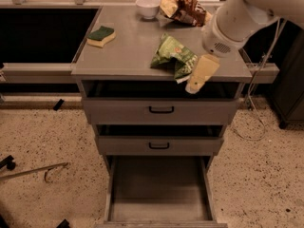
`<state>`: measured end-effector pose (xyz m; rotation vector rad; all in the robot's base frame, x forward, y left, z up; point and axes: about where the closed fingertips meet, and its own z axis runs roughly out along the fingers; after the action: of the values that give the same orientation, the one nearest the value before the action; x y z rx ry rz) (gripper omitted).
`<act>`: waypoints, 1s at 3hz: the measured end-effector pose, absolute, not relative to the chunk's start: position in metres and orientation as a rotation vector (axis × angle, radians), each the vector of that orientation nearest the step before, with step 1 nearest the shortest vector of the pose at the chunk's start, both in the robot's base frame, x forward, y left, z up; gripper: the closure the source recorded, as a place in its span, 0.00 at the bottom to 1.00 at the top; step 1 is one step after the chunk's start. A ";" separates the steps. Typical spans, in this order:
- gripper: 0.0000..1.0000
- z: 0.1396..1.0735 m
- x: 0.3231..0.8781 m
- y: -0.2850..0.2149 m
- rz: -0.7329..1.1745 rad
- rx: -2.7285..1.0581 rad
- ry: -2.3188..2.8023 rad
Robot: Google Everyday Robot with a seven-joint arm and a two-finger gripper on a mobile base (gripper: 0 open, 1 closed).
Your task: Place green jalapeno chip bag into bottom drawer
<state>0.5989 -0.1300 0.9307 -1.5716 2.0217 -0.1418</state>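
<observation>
Camera view: the green jalapeno chip bag lies crumpled on the grey worktop of a three-drawer cabinet, right of centre and close to the front edge, with its pale lower corner reaching that edge. The robot's white arm comes in from the upper right. Its pale yellow gripper points downward over the front edge, just beside the bag's right-hand corner and short of the worktop's front right corner. Whether the gripper is open or closed cannot be told from this angle, nor whether it touches the bag.

At the back edge of the worktop a white bowl stands near the middle. A brown and yellow snack bag lies to its right, toward the back right corner. A green-topped yellow sponge rests near the left edge.

Below the worktop, the top drawer and middle drawer, each with a black handle, stand partly pulled out. The bottom drawer is drawn out far toward the camera, its flat grey floor showing. A thin cable trails down to the speckled floor on the right of the cabinet, and a metal rod lies on the floor to the left.
</observation>
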 end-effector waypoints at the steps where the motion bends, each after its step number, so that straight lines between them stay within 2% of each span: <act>1: 0.00 0.932 0.638 -0.092 -0.090 -1.532 1.953; 3: 0.00 0.912 0.691 -0.044 0.013 -1.502 1.937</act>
<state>0.6906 -0.0435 0.9117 -1.5017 1.9366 0.0127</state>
